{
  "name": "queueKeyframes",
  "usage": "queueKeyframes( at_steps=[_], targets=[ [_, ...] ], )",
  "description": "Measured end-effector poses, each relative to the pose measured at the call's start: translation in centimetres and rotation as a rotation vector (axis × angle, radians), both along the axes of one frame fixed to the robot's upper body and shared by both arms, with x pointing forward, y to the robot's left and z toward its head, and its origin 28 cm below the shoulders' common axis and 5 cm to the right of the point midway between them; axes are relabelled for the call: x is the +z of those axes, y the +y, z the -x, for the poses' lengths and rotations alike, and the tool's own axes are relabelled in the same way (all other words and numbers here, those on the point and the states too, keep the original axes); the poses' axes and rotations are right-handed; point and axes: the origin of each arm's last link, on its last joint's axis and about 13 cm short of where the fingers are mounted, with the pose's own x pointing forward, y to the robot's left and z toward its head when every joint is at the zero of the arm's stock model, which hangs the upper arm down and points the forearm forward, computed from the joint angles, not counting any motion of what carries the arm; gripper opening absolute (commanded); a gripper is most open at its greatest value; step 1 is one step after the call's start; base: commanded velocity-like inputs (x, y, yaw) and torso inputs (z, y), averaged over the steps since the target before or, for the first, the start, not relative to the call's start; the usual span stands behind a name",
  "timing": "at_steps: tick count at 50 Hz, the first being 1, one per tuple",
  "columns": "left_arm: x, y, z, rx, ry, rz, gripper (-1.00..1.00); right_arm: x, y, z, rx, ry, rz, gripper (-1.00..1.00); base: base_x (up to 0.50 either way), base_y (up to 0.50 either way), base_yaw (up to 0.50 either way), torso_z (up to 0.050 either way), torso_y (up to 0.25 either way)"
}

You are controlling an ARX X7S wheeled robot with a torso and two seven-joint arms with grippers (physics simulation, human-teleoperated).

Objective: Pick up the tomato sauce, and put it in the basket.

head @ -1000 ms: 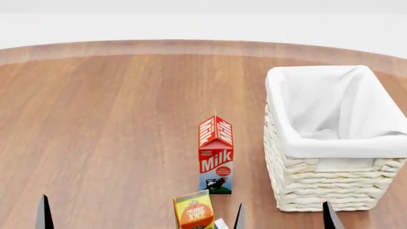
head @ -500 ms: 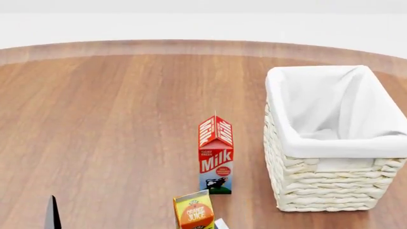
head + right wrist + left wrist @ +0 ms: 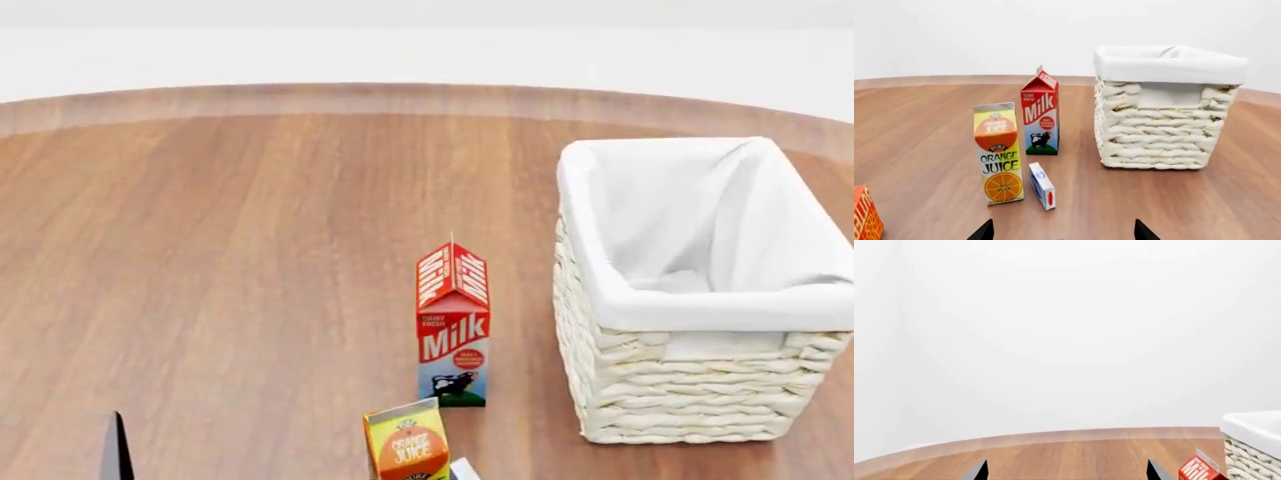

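The tomato sauce can is out of view in every frame. The whitish wicker basket (image 3: 694, 375) with white cloth lining stands on the right of the wooden table and holds nothing I can see; it also shows in the right wrist view (image 3: 1161, 120) and at the edge of the left wrist view (image 3: 1254, 445). My left gripper (image 3: 1066, 471) is open and empty, low over the table's left side; one of its fingertips (image 3: 116, 452) shows in the head view. My right gripper (image 3: 1063, 232) is open and empty, facing the cartons and basket from the near side.
A red milk carton (image 3: 453, 325) stands left of the basket. An orange juice carton (image 3: 407, 445) and a small white box (image 3: 1042, 185) sit nearer me. An orange-red package (image 3: 866, 215) is at the near left. The table's round edge (image 3: 400, 95) curves across the back.
The right gripper's two fingertips have dropped out of the head view's bottom edge. The left fingertip has shifted slightly right. The objects have not moved.
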Motion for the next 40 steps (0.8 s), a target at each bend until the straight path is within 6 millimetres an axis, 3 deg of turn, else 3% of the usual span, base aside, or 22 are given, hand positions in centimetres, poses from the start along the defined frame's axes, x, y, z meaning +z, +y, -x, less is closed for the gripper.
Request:
queueKeyframes(
  at_steps=[23, 40],
  targets=[
    [-0.1, 0.0, -0.1, 0.001, 0.004, -0.004, 1.0, -2.8, 0.6, 0.3, 0.016, 0.074, -0.004, 1.0, 0.0, 0.0, 0.0, 0.0, 0.0],
    [-0.2, -0.1, -0.1, 0.001, 0.008, -0.006, 1.0, -4.3, 0.5, -0.7, -0.018, 0.085, 0.002, 1.0, 0.0, 0.0, 0.0, 0.0, 0.0]
  ],
)
